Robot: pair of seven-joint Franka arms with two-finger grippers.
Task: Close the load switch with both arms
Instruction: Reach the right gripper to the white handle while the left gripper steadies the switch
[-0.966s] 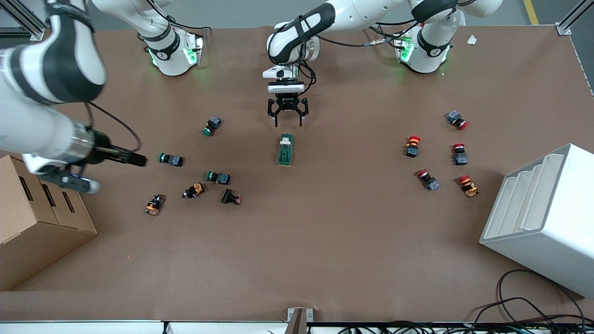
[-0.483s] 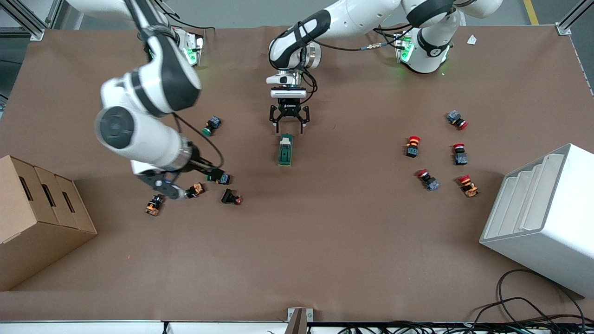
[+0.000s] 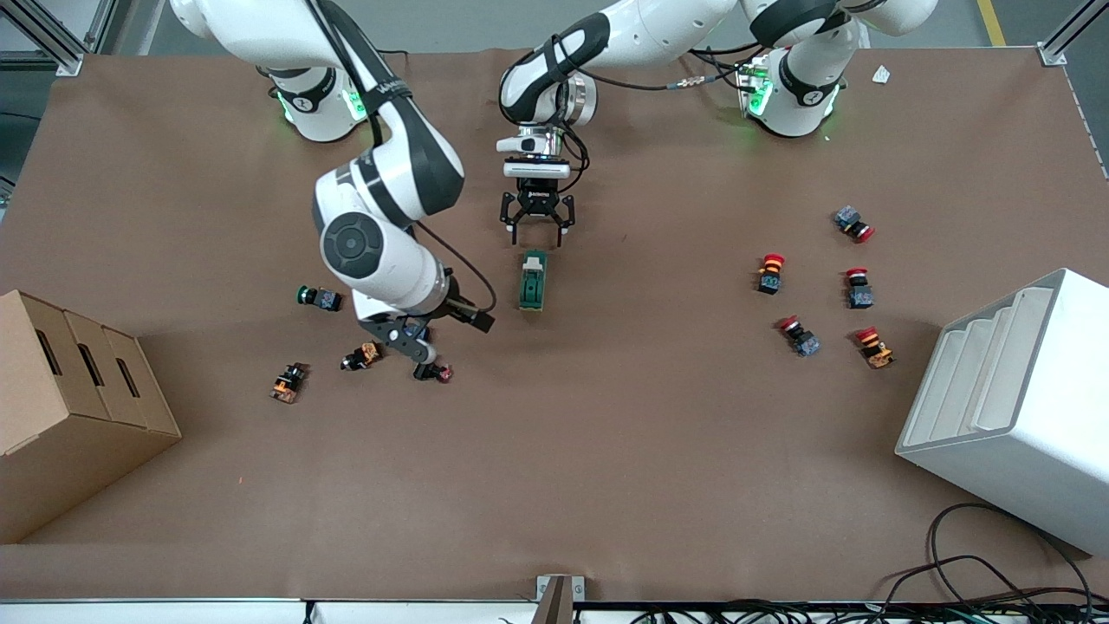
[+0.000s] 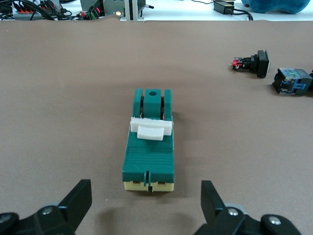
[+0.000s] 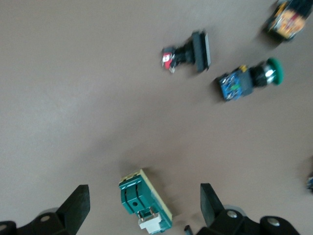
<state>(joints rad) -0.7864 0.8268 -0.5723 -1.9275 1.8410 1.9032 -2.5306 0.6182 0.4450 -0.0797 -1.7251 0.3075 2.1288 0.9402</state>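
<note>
Table (image 3: 606,451): load switch (image 3: 533,281), push-buttons (image 3: 814,286)

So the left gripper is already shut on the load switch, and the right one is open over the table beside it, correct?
Not quite. The left gripper is open and not touching the load switch. The left wrist view shows its fingers spread wide, with the switch lying free on the table ahead of them. The rest stands: the right gripper is open over the table beside the switch.

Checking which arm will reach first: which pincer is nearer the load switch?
Left. The left pincer, open, hangs just past the load switch at its lever end, toward the bases. The right pincer, open, is off to its side, toward the right arm's end.
</note>
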